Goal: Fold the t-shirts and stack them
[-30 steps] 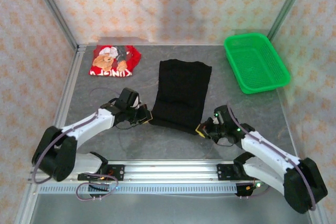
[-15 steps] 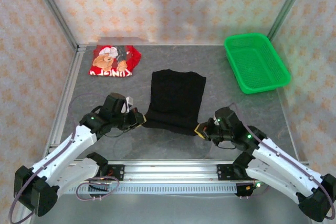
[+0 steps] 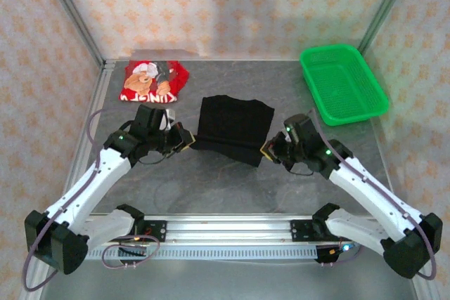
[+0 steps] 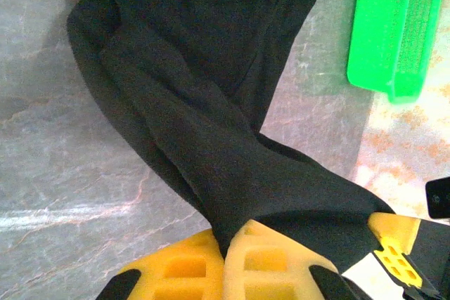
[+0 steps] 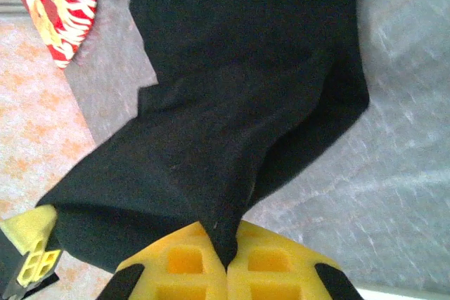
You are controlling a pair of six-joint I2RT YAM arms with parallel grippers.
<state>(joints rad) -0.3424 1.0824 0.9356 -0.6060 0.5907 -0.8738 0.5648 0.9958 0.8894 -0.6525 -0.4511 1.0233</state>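
The black t-shirt (image 3: 233,128) is lying in the middle of the table (image 3: 232,187), and both arms are gripping its near edge. The left claw (image 3: 184,140) is pinching the near-left corner. The right claw (image 3: 268,152) is doing the same at the near-right corner. From each wrist I am seeing yellow pads (image 4: 183,272) pressed together with a bunch of black cloth squeezed between them. The fabric is running out from each pinch in taut ridges toward the far part of the shirt, which is resting flat.

Holding it by two corners like this looks to me like the start of a fold. Lifting the near half evenly would let it travel over the far half without sagging in the middle.

The red t-shirt (image 3: 155,81) is sitting in the far-left corner, well apart from the black one. It is already a compact bundle with its cartoon print facing up, so I am guessing it is waiting to be stacked. The green basket (image 3: 342,82) is standing at the far right, out of the way.

Some things I am not making out. The black cloth is swallowing its own creases, so I cannot tell how many layers each claw is taking. The sleeves and the collar are not distinguishable either. The right wrist camera is cutting off most of the red shirt.
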